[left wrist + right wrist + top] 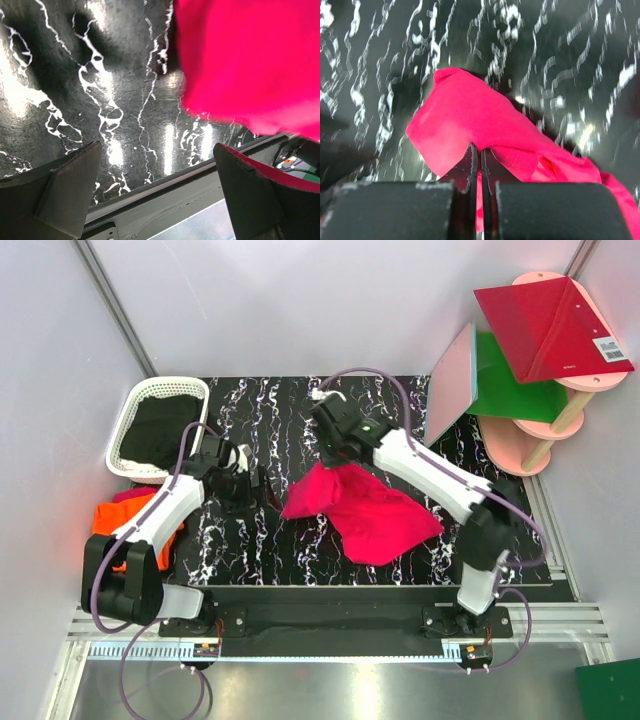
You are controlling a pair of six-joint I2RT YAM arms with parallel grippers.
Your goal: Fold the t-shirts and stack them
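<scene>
The right gripper (479,156) is pinching a fold of the soft, crumpled pink t-shirt (372,512), which is draping mid-desk (250,410) over glossy, white-veined black marble. The left gripper (159,172) is hovering spread wide just beside it. The orange t-shirt (108,518) is lying at the left edge.

Seen from my console: the t-shirt (370,515) lies mid-table (250,420). Just left of it sits my left gripper (262,488), apart from it; at its far edge, my right gripper (328,455). Far left, a basket (128,420) holds cloth (160,435). Left, at the table's edge, lies a second t-shirt (108,518). Behind and to the right, a stand (512,445) bears flat panels (540,325).
</scene>
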